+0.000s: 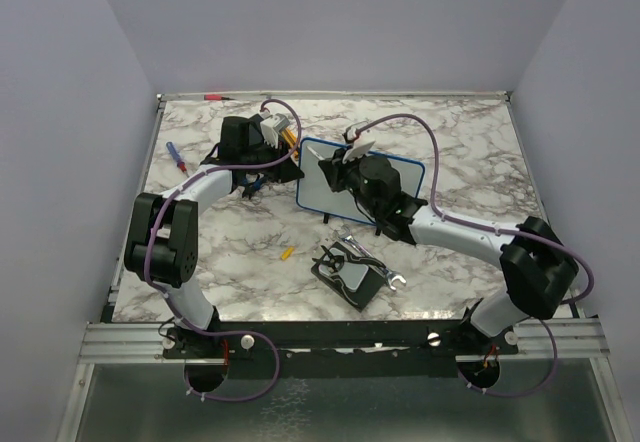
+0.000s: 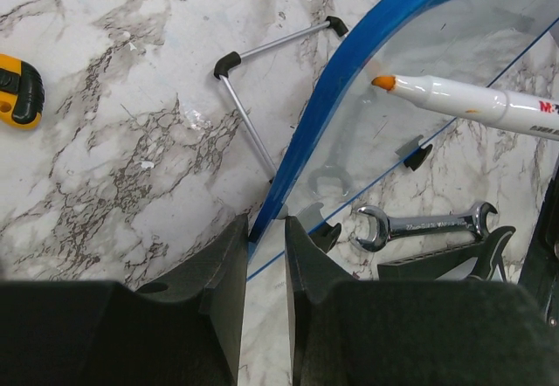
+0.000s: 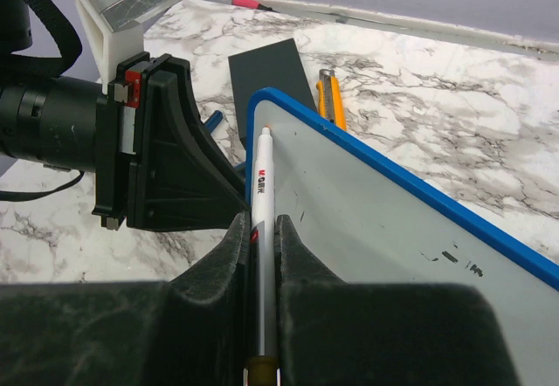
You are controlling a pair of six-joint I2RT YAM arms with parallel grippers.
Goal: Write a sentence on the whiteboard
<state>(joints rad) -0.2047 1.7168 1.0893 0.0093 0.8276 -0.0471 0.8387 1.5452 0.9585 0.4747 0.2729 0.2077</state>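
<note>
– Grippers first: how does the left gripper stand?
– Its jaws are narrow and closed on the blue rim of the whiteboard, at the board's left side. The board is tilted up from the marble table.
– And the right gripper?
– It clamps a white marker between both fingers, and the pen lies along their length. The orange tip is at the white face of the board, near the rim. Whether it is touching or just off, the views do not tell.
– What lies around the board?
– A wire stand with black caps rests on the table just beside the rim. A wrench lies near the board. A yellow and black knife is well apart on the other side, and in the right wrist view it lies just beside a flat black pad
</note>
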